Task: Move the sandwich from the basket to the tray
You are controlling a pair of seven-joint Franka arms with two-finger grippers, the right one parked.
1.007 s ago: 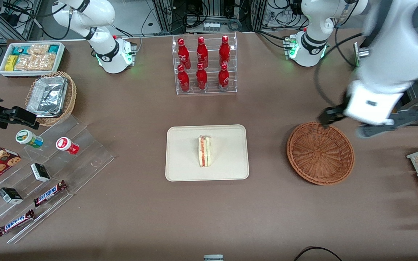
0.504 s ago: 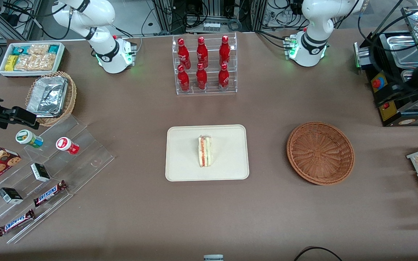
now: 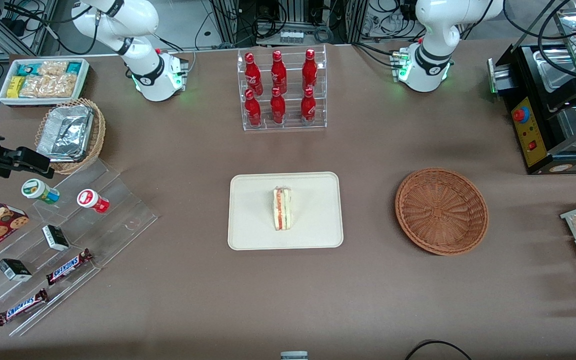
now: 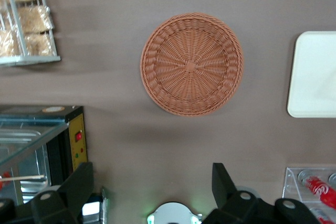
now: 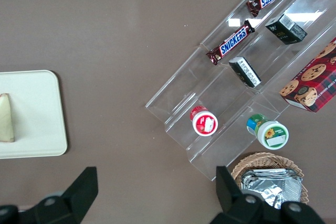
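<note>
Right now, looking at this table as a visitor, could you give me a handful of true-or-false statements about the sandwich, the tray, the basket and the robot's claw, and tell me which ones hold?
1. The sandwich lies on the tray. True.
2. The basket holds a second sandwich. False: the basket has nothing in it.
3. The gripper grips the sandwich. False: its fingers are open and hold nothing, high above the table near the basket.
4. The basket touches the tray. False: bare table separates them.
5. The red bottles stand in a clear rack farther from the front camera than the tray. True.
</note>
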